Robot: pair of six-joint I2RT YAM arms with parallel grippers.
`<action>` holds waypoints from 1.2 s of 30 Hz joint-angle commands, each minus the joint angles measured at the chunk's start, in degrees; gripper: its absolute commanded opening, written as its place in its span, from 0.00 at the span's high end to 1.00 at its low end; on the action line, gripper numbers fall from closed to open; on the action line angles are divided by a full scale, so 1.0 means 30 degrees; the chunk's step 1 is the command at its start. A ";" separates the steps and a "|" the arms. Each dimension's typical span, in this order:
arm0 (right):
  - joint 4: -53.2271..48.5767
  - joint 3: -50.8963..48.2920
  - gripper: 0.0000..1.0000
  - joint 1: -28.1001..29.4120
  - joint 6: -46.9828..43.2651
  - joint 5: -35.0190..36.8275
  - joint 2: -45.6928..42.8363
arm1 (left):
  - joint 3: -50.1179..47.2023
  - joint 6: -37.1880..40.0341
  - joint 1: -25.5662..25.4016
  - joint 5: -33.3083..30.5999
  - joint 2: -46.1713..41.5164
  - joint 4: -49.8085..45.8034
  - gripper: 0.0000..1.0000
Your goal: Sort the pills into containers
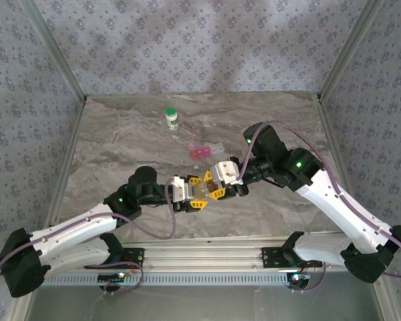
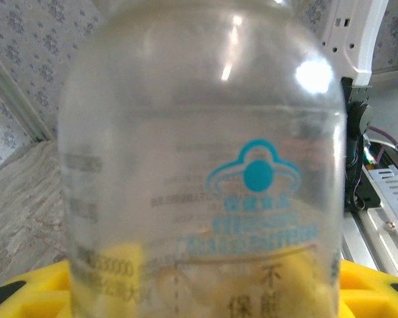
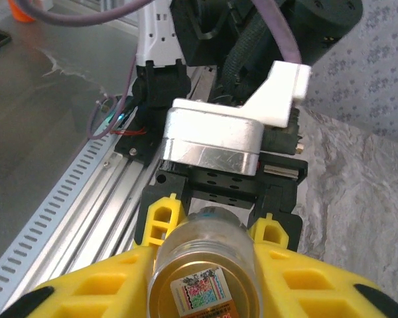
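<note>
Two hands: left hand (image 1: 198, 192) and right hand (image 1: 216, 184) both clamp the amber vial (image 1: 211, 186) between them.
Progress: early, by judgement; sorting itself not yet begun.
Other containers: pink case (image 1: 204, 150) just beyond the hands, green-capped bottle (image 1: 172, 118) farther beyond, both on the surface (image 1: 120, 147).

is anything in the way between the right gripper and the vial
Nothing visible stands between them. The right gripper is shut on one end of the vial, and the left gripper grips its body from the opposite side. The yellow fingers lie directly against the glass.
</note>
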 commanded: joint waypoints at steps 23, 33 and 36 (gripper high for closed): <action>1.0016 -0.5309 0.66 -0.0588 2.7261 1.4992 0.0595 | 0.1797 0.2130 0.0775 -0.5417 0.3834 0.5685 1.00; 0.9102 -0.2793 0.55 -0.1938 2.6237 1.3649 0.0165 | 0.0630 0.1212 0.0767 -0.5658 0.4114 0.6154 1.00; 0.7923 -0.1711 0.54 -0.2903 2.4664 1.3086 -0.0417 | 0.0160 0.0854 0.0835 -0.5964 0.3954 0.6395 1.00</action>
